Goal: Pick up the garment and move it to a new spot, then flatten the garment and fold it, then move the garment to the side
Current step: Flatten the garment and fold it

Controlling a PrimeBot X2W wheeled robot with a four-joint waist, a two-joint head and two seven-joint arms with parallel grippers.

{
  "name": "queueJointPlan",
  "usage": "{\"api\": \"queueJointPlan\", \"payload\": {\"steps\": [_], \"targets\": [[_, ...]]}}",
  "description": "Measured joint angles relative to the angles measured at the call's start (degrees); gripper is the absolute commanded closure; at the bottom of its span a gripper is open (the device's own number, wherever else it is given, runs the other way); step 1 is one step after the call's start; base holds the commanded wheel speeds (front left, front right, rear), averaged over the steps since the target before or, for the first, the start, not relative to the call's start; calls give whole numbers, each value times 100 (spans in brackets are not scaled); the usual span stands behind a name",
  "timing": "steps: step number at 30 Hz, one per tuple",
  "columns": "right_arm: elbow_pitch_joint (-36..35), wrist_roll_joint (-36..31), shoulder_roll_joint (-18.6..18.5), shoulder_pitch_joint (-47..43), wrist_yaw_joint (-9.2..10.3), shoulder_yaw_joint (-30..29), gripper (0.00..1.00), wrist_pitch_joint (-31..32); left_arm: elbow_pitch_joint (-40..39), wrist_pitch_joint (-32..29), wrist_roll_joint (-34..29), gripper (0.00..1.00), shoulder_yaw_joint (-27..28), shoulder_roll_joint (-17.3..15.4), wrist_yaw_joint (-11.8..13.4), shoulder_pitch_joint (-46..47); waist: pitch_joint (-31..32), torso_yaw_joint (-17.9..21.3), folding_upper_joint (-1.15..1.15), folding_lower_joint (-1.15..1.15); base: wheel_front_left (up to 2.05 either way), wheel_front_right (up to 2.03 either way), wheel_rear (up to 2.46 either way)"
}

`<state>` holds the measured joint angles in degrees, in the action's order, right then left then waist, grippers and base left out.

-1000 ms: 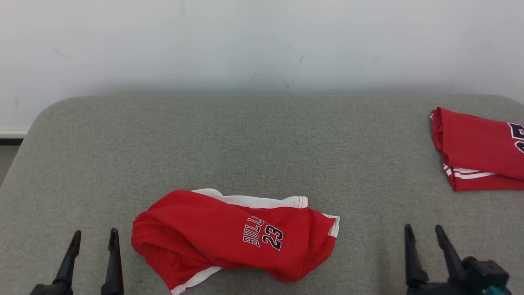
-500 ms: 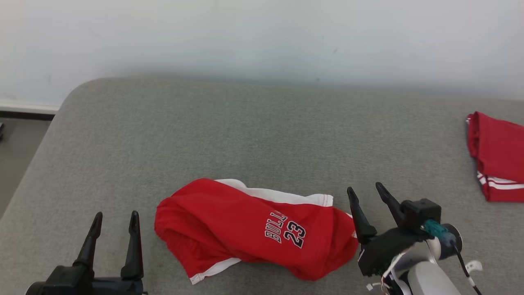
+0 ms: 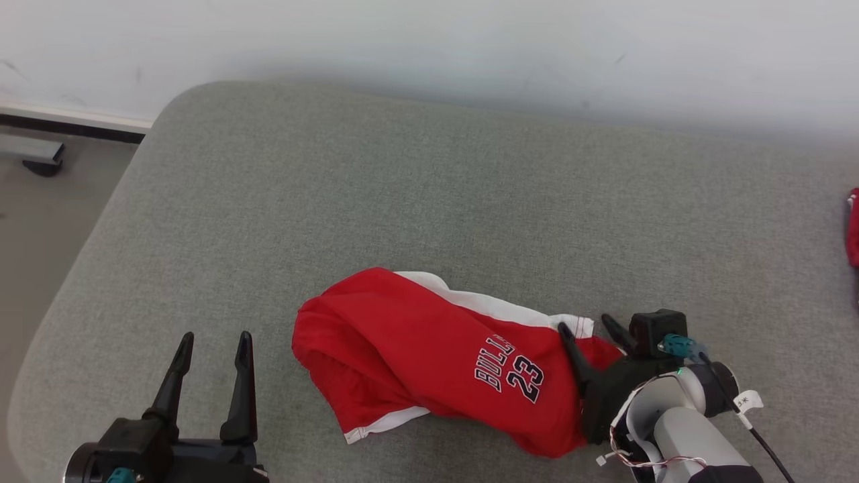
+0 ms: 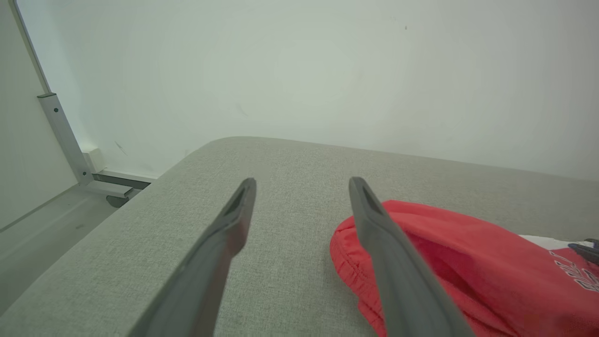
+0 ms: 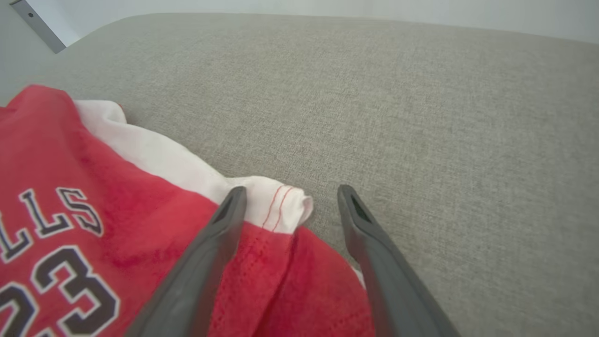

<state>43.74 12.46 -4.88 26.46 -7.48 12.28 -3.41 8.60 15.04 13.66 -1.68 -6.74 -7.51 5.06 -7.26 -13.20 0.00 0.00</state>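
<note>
- Pick-up step: right gripper (image 3: 584,323) spread wide, garment (image 3: 429,349) corner lying between my fingers.
- Left gripper (image 3: 215,335) wide too, garment just right of it.
- Next: dip and pinch; touching cloth yet? Unclear.

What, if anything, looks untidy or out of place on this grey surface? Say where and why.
The red garment lies crumpled near the front of the grey surface, bunched at its left end, white trim folded over. Nothing looks damaged or spilled.

1. Garment (image 3: 416,355): red, white trim, dark white-outlined "BULLS 23" lettering.
2. Desk (image 3: 402,201): grey, fine woven fleck.
3. Left tool (image 3: 215,335) and right tool (image 3: 584,322): black fingers.
4. Wall (image 3: 429,40): plain off-white.
5. Cloth (image 3: 853,228), right frame edge: red.
</note>
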Motion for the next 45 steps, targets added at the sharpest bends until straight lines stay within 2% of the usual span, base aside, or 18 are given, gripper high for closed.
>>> {"api": "queueJointPlan", "payload": {"steps": [1,2,3,8,16,24,31,41,42,43,44,45], "targets": [[85,52,3,23,0,44,0,21,4,0,7,0,-14,-2,0,1,-20,-20,0,0,0,0,0],[193,90,4,54,0,97,24,80,9,0,11,0,-23,-1,0,5,-36,-37,0,0,0,0,0],[276,133,7,83,0,143,100,119,11,0,23,0,-25,-2,0,13,-50,-50,0,0,0,0,0],[420,307,-33,353,0,236,100,-89,15,0,48,0,1,-14,0,30,-60,-27,0,0,0,0,0],[111,378,-505,1191,-1,245,100,-691,48,0,47,0,-14,-53,-1,-49,72,194,0,0,0,0,0],[-70,430,-973,1987,0,333,100,-508,107,0,57,0,-170,-67,-1,-53,202,297,0,0,0,0,0],[-55,468,-1145,2321,-1,580,100,-357,140,0,67,0,-289,-69,-1,-73,238,194,0,0,0,0,0],[749,261,-1268,3476,-1,760,100,-268,156,0,166,0,-497,-71,-1,51,41,-53,0,0,0,0,0],[902,215,-1277,3560,-1,750,88,-286,166,0,166,0,-520,-69,-1,64,18,-81,0,0,0,0,0],[1084,158,-1284,3628,-1,722,19,-293,174,0,172,0,-544,-64,-1,80,-4,-108,0,0,0,0,0],[1274,107,-1291,3682,-1,698,0,-257,179,0,192,0,-560,-56,-1,91,-22,-134,0,0,0,0,0],[1408,63,-1291,3716,-1,687,0,-270,186,0,207,0,-568,-49,-1,98,-39,-155,0,0,0,0,0]]}}
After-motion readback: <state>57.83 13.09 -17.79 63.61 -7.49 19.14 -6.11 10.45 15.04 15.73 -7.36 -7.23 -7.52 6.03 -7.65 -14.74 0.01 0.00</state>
